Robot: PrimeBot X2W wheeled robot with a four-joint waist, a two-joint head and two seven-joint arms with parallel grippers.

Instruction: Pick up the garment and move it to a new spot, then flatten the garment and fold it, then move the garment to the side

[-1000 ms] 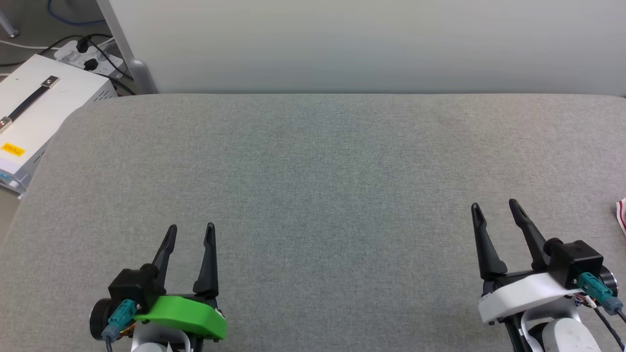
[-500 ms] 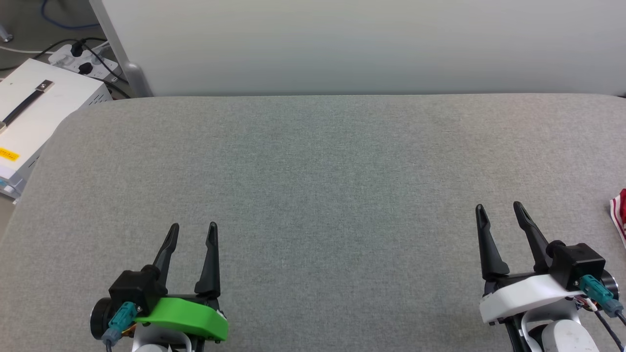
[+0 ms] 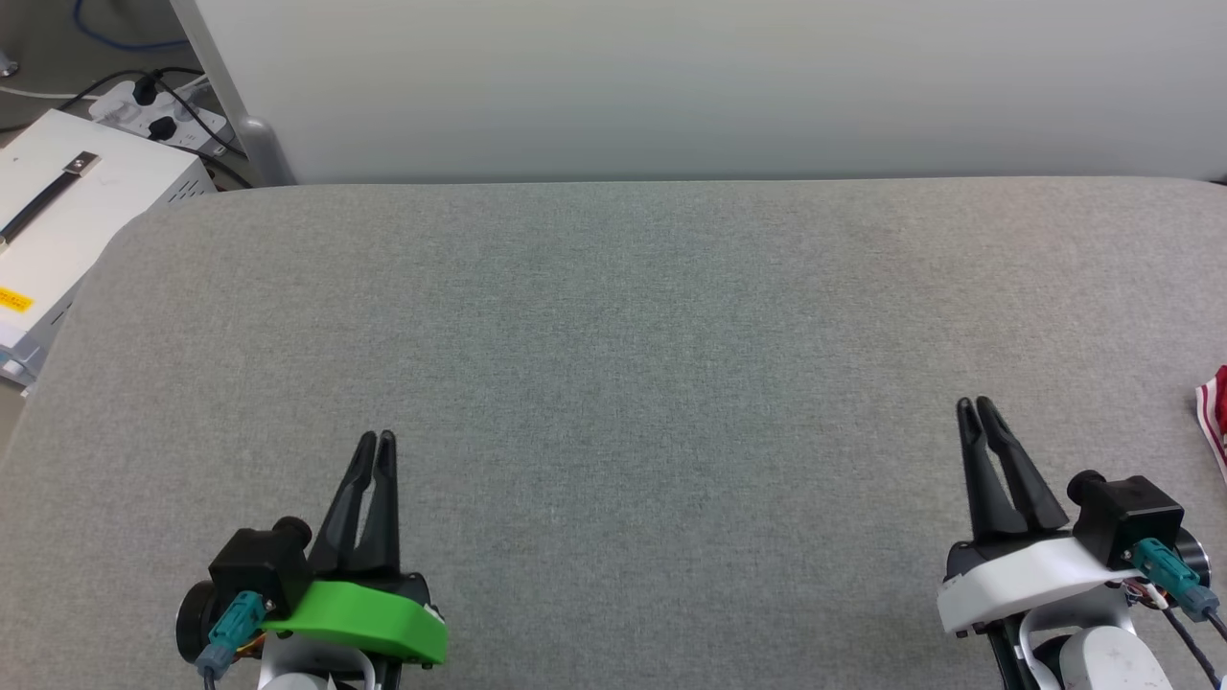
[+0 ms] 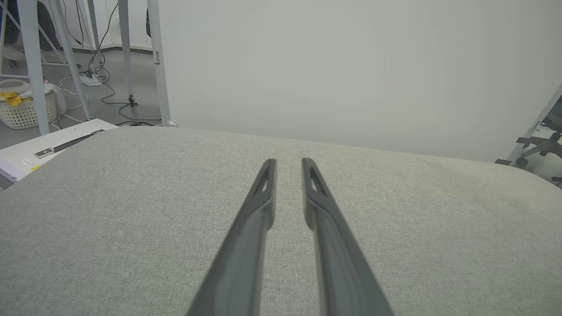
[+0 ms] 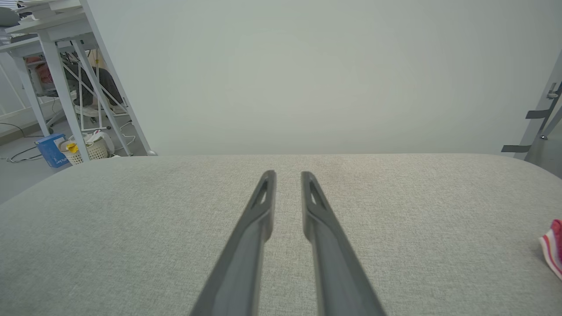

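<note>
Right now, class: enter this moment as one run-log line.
left gripper: nearly closed, empty | right gripper: nearly closed, empty | garment: at table's right edge, untouched

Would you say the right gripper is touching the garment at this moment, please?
Apart. The head view shows bare grey table between the right gripper and the garment at the right edge.

Legible text: none. One yellow rectangular label (image 3: 13, 300) with dark print sits on the side of the white metal case with a black strap handle (image 3: 81, 196), left of the grey fabric surface (image 3: 613, 335); its print is too small to read.
</note>
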